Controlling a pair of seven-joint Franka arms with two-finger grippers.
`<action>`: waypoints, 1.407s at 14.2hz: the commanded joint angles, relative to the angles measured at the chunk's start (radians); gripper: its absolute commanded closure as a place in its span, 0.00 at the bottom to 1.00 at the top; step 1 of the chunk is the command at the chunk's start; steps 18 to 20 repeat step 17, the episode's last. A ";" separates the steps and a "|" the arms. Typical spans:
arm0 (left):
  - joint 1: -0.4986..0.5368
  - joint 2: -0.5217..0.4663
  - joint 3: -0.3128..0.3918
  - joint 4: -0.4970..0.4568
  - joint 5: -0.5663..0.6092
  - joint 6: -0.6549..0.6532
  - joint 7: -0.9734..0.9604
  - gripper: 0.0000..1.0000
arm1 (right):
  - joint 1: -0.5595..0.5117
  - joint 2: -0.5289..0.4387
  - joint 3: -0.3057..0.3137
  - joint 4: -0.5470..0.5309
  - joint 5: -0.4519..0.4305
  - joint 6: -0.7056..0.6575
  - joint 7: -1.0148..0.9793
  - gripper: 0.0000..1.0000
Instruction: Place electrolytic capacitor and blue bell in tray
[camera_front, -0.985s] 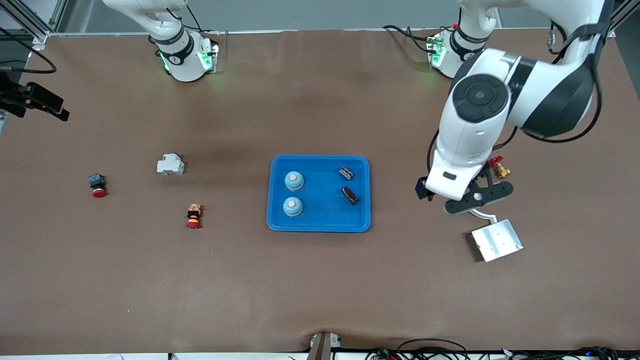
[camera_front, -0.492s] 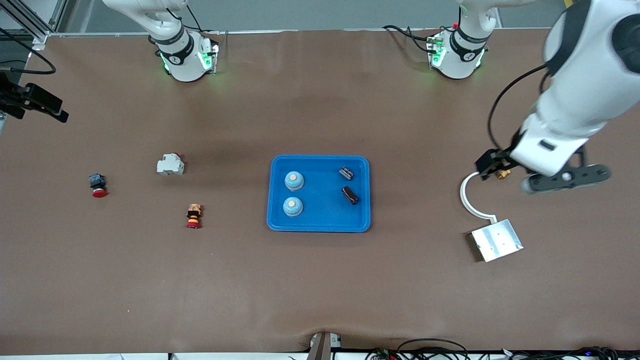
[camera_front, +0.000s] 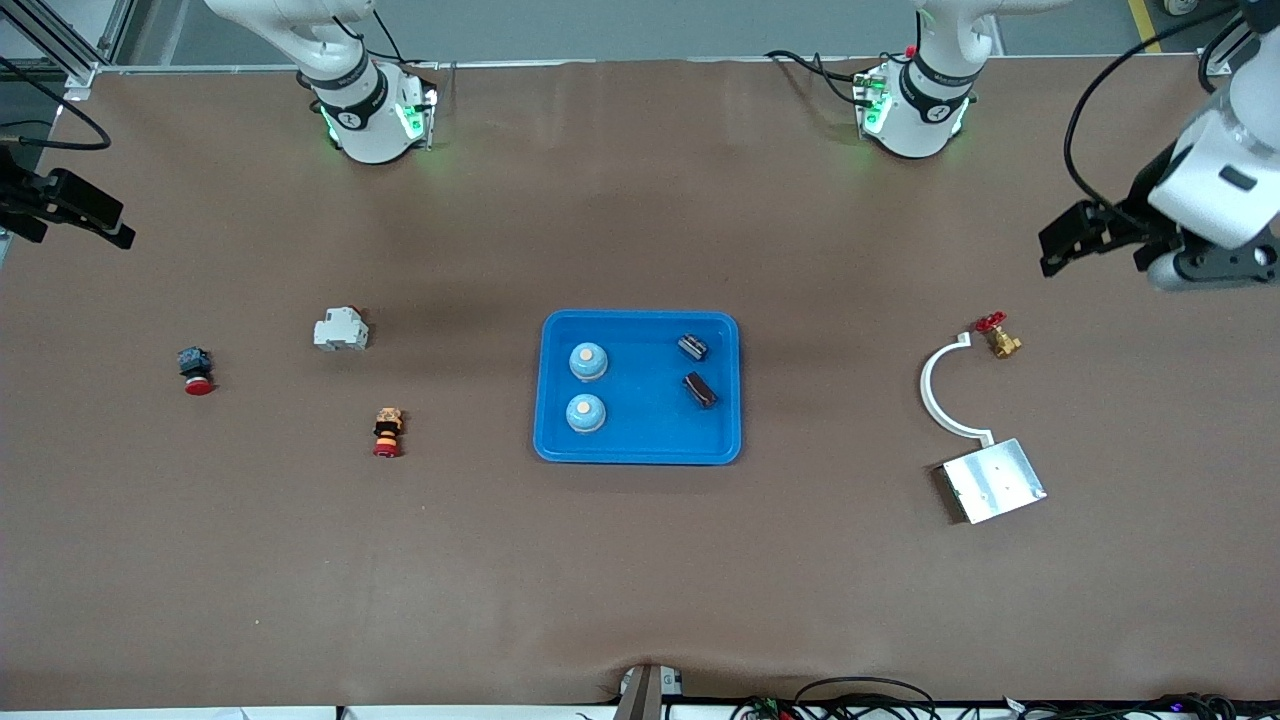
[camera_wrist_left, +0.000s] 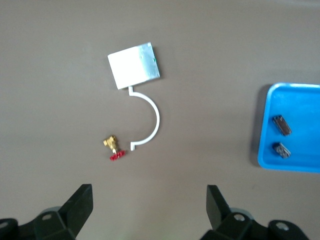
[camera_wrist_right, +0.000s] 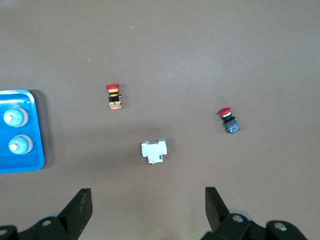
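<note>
- While both arms hang above the table, the tray (camera_front: 640, 440) lies mid-table with two bells (camera_front: 588, 361) and two capacitors (camera_front: 699, 389) in it, bells toward the right arm's end.
- Left gripper (camera_wrist_left: 147, 207): fingers spread, empty, over bare table near a brass valve (camera_front: 999, 338), a white hook (camera_front: 937, 390) and a metal plate (camera_front: 993, 480).
- Right gripper (camera_wrist_right: 146, 210): fingers spread, empty, over a white block (camera_wrist_right: 155, 150); two red-capped buttons (camera_wrist_right: 114, 96) lie nearby.
</note>
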 joint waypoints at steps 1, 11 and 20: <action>0.004 -0.080 0.013 -0.079 -0.025 0.001 0.041 0.00 | 0.004 0.008 0.000 0.017 -0.006 0.001 -0.018 0.00; 0.021 -0.063 0.014 -0.017 -0.032 -0.045 0.073 0.00 | 0.004 0.006 0.000 0.014 -0.005 0.003 -0.010 0.00; 0.018 -0.023 0.013 0.015 -0.023 -0.048 0.058 0.00 | 0.007 0.006 0.000 0.012 -0.005 0.004 -0.010 0.00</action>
